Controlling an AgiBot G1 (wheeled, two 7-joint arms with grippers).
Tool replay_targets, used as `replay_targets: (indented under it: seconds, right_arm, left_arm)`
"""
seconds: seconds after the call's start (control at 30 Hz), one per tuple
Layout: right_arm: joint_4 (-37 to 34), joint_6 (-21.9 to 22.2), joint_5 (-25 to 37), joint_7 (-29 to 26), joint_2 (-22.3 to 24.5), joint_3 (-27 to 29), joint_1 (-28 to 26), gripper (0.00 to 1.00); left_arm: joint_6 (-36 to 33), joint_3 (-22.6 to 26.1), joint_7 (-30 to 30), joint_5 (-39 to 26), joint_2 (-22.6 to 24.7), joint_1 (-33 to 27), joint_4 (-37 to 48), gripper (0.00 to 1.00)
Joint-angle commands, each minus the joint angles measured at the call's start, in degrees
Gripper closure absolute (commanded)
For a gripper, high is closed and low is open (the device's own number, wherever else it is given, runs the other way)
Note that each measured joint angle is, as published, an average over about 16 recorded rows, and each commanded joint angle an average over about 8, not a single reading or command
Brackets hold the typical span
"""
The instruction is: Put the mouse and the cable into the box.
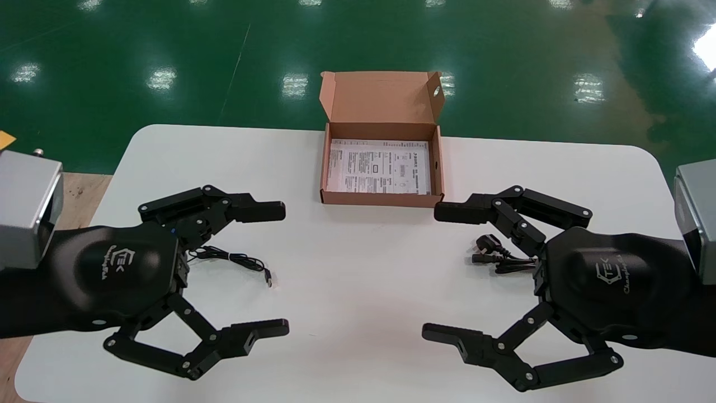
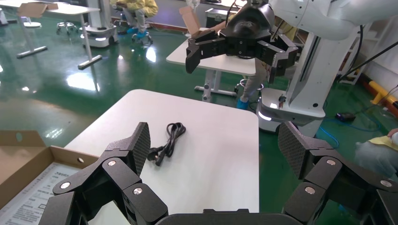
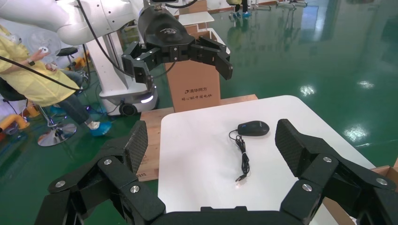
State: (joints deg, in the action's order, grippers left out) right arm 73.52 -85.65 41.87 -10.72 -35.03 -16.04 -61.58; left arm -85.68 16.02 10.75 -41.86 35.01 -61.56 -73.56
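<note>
— Where is the mouse?
— The black mouse [image 3: 253, 127] lies on the white table [image 1: 358, 313], on the robot's left side. In the head view it is hidden under the left gripper's body. Its thin cord [image 1: 232, 257] trails toward the middle of the table and ends in a USB plug [image 1: 268, 277].
— And the cable?
— The bundled black power cable [image 1: 498, 258] lies on the right side, partly under the right gripper and well apart from the mouse.
— The box?
— The cardboard box [image 1: 380, 197] sits at the far middle of the table, with its lid [image 1: 380, 95] standing open at the back. A printed sheet [image 1: 380, 166] lies flat on its floor. The mouse and the power cable are both outside it.
— The grippers?
— The left gripper [image 1: 279, 268] hangs above the table by the mouse, jaws spread wide and holding nothing. The right gripper [image 1: 433, 271] hangs by the power cable, jaws just as wide and gripping nothing.
</note>
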Motion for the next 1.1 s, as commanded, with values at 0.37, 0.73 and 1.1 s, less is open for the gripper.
replay_targets:
  seconds: [0.37,0.73,1.1]
  right_arm:
    - [0.0,0.0,0.0,0.0,0.0,0.0,0.0,0.0]
    - [0.0,0.0,0.0,0.0,0.0,0.0,0.0,0.0]
    - [-1.0,-0.5,2.8,2.0,0.9,-0.5,-0.3,0.0]
  left_arm:
    - [0.0,0.0,0.0,0.0,0.0,0.0,0.0,0.0]
    - [0.0,0.0,0.0,0.0,0.0,0.0,0.0,0.0]
    - [-3.0,4.5,1.2,-7.1,1.3,-5.3,-0.6,0.0]
